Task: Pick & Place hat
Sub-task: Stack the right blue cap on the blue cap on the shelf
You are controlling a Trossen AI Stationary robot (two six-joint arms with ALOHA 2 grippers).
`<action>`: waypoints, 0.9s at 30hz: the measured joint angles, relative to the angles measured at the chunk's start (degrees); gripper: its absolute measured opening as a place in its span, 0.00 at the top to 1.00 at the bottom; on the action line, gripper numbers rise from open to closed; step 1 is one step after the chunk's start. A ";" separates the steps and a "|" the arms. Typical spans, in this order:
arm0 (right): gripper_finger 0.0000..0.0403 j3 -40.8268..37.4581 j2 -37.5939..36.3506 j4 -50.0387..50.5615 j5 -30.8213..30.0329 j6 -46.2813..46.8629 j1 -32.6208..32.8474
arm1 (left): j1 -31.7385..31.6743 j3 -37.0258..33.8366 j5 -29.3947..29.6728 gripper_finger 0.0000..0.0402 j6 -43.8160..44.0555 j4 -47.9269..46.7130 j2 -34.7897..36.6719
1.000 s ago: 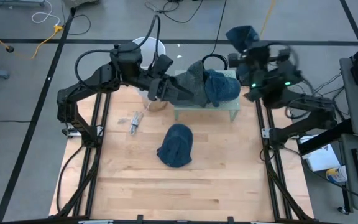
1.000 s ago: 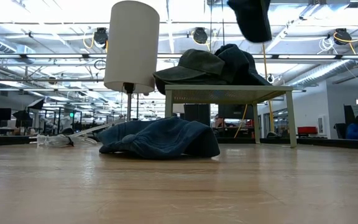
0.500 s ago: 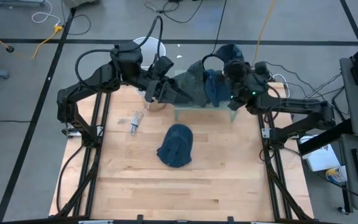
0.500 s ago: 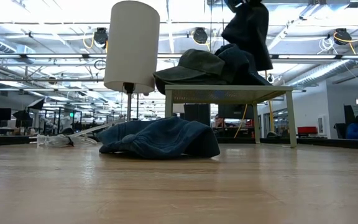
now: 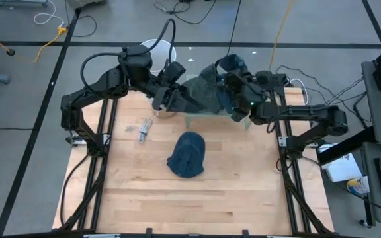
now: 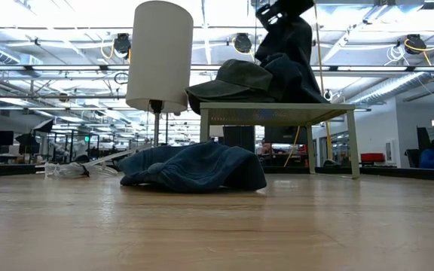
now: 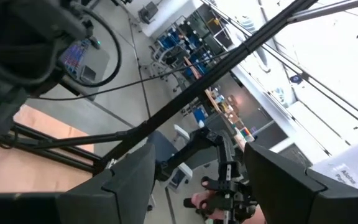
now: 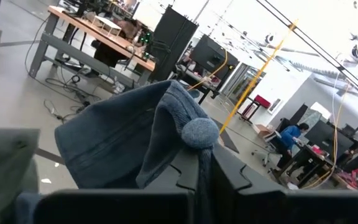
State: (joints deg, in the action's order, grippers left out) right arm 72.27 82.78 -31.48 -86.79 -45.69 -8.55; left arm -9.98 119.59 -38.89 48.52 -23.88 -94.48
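Note:
A dark blue knit hat (image 6: 294, 41) hangs above the small green table (image 6: 277, 113), with my right gripper (image 8: 204, 155) shut on it. On that table lie an olive cap (image 6: 236, 79) and another dark blue hat (image 6: 296, 81). A third hat, blue, (image 5: 188, 153) lies flat on the wooden table in front of it. My left gripper (image 5: 166, 99) stands open just left of the olive cap (image 5: 200, 89). Nothing shows between its fingers in the left wrist view (image 7: 197, 168). My right gripper pinches a bunched fold of the knit hat (image 8: 196, 134) between its two shut fingers, which come roughly level from the table's right. The hat hangs slack below them. Its lower end (image 6: 292, 62) reaches the hats on the small table; I cannot tell whether it rests there.
A white cylinder (image 6: 160, 56) stands at the far left of the small table, behind my left arm. A small clear object (image 5: 144, 129) lies on the wood at the left. The near half of the table (image 5: 190, 205) is bare wood.
My right gripper has come down and toward the table's left with the knit hat, from high at the far right to just over the small table. The hat, first clear above, now hangs down to the hats lying there.

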 joint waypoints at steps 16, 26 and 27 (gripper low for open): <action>0.71 0.09 2.02 -0.40 4.56 -3.29 4.28 | 0.00 0.00 -3.26 0.34 -0.34 0.07 -0.01; 0.53 0.11 1.91 -1.09 7.18 -3.41 7.31 | 0.00 0.00 -6.19 0.35 -0.31 0.15 -0.01; 0.52 0.11 1.97 -1.60 8.19 -3.41 7.49 | 0.00 0.00 -6.21 0.36 -0.31 0.15 -0.01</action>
State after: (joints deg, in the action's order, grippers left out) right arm 72.38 84.75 -33.08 -78.60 -49.10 -1.06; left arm -9.98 119.59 -45.10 48.21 -23.73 -94.50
